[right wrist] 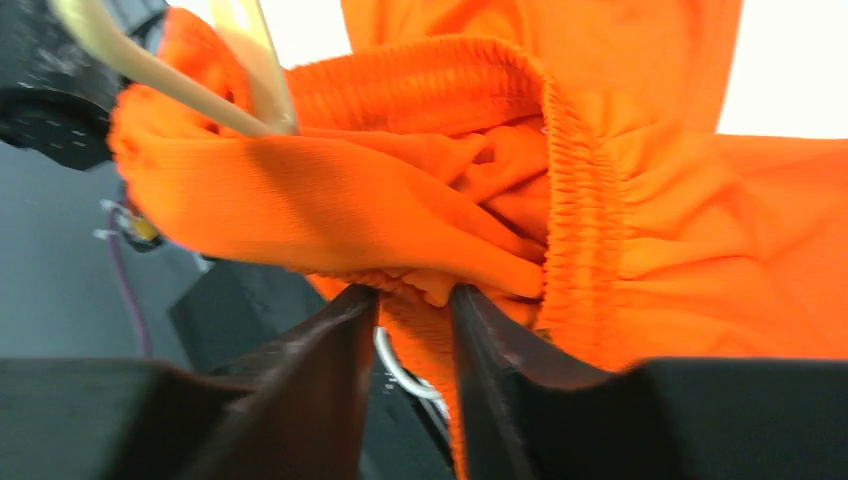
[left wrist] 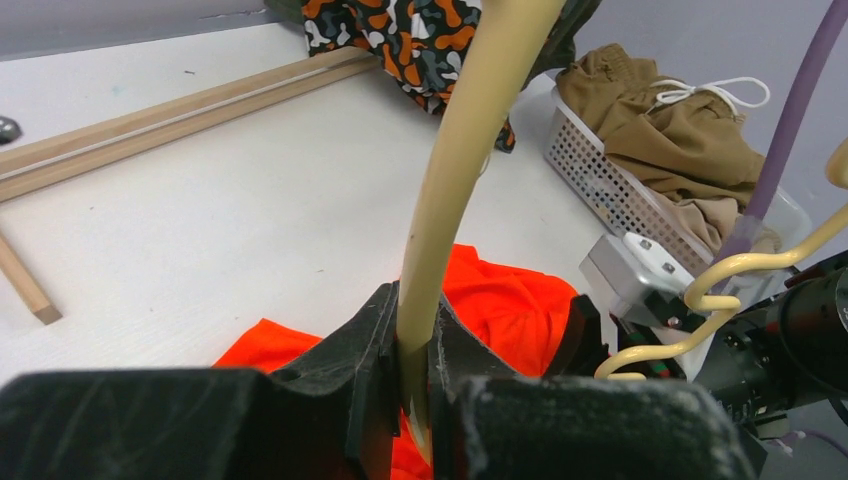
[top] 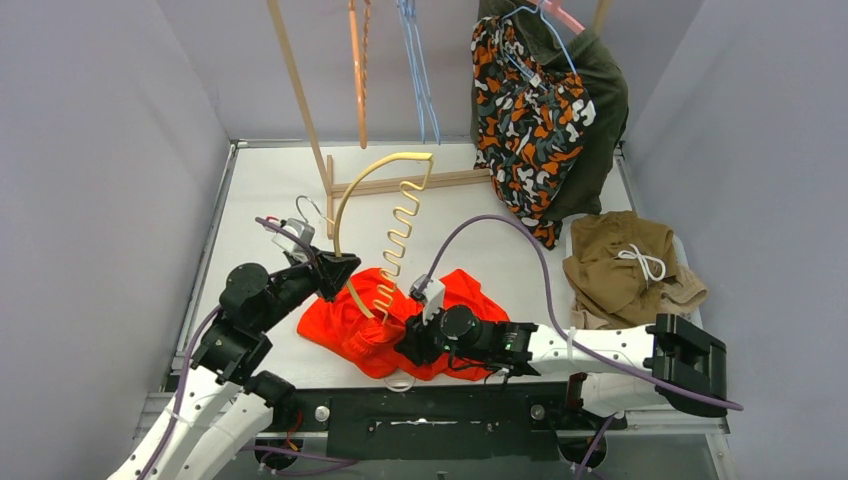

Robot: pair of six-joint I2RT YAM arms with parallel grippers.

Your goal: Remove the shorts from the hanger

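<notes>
Left wrist view: the hanger (left wrist: 470, 170), cream-coloured, is clamped by the left claw (left wrist: 415, 395). Its curved bar is pinched between the two fingers and rises steeply out of them. In the right wrist view a fold of the orange shorts (right wrist: 640, 220) at the elastic waistband is nipped by the right claw (right wrist: 415, 310), and the cloth is bunched above the fingers. Two cream parts of the hanger are seen against the waistband at the upper left of that view.

From above, the orange shorts are spread in a crumpled heap on the tabletop (top: 270, 200) between the two claws, near the arm bases. The hanger's spiral part rises above the heap, with only its lower end at the cloth, while its arched bar is lifted above the cloth on the left.

Farther out, a wooden rack (top: 298, 90) is stood on the far half of the tabletop. The camouflage shorts (top: 530, 120) are hung at the far right, with the green shorts (top: 605, 90) just behind them. The brown shorts (top: 620, 260), with a white drawstring on top, are piled in a white basket (left wrist: 600, 185) at the right edge, and the beige shorts (top: 690, 292) are partly covered beneath them.
</notes>
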